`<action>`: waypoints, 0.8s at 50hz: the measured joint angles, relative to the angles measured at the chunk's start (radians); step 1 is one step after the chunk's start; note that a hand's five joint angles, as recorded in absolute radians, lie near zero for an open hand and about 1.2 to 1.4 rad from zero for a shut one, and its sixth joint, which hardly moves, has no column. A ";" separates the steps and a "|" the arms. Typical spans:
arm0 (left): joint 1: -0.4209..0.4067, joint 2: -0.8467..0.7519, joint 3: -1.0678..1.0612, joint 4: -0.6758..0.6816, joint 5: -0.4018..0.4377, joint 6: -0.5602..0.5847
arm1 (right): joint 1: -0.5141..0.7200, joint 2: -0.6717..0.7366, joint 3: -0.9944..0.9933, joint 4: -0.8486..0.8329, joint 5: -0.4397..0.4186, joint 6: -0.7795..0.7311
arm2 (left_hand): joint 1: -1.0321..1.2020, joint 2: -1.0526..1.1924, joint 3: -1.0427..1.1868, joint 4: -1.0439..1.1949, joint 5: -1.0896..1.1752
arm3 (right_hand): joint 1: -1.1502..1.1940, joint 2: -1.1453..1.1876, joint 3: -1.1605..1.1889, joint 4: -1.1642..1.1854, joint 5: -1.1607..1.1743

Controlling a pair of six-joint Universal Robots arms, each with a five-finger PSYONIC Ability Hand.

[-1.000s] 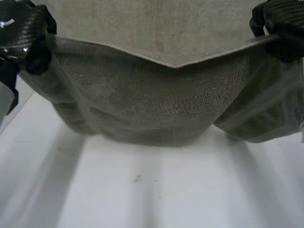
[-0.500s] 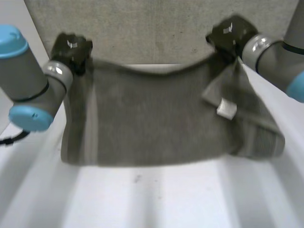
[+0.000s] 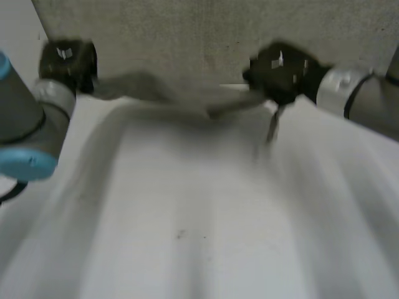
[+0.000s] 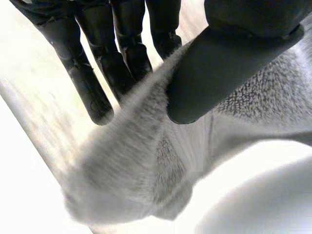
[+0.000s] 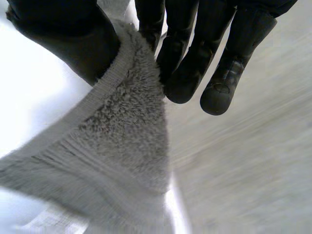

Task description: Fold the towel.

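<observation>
Fingers [image 4: 91, 84] and thumb of the left hand [image 3: 65, 61] pinch one end of the towel [image 3: 165, 92]; the right hand [image 3: 283, 64] pinches the other, cloth strung between them at the far side of the worktop [image 3: 199, 218]; judged mid-fold; next, lower the edge evenly, then release.

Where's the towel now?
Head view: the grey towel is stretched at the far edge of the table between the left hand and right hand, each pinching an end.

Soft, even light falls on the white desk [image 3: 187, 249] in the head view, crossed by faint grey bands. In both wrist views the desk burns out to white glare, while the grey towel [image 4: 131, 165] reads mid-toned and the black fingers [image 5: 222, 92] carry dull highlights
</observation>
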 measured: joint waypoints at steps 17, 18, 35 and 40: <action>0.034 -0.003 -0.300 0.103 0.049 0.009 | -0.017 0.073 0.470 -0.049 0.001 -0.286 | 0.000 0.000 0.000 0.000 0.000 | -0.193 -0.190 -0.198 -0.202 -0.191; 0.034 -0.003 -0.301 0.107 0.049 0.008 | -0.015 0.071 0.482 -0.082 0.001 -0.250 | 0.000 0.000 0.000 0.000 0.000 | -0.280 -0.277 -0.284 -0.276 -0.280; 0.046 0.006 -0.316 0.110 0.049 0.000 | -0.055 -0.142 0.771 -0.540 0.115 0.412 | 0.000 0.000 0.000 0.000 0.000 | -0.908 -0.890 -0.911 -0.916 -0.952; 0.046 0.004 -0.319 0.110 0.049 0.000 | -0.074 -0.188 0.876 -0.601 0.216 0.456 | 0.000 0.000 0.000 0.000 0.000 | -0.931 -0.914 -0.933 -0.946 -0.980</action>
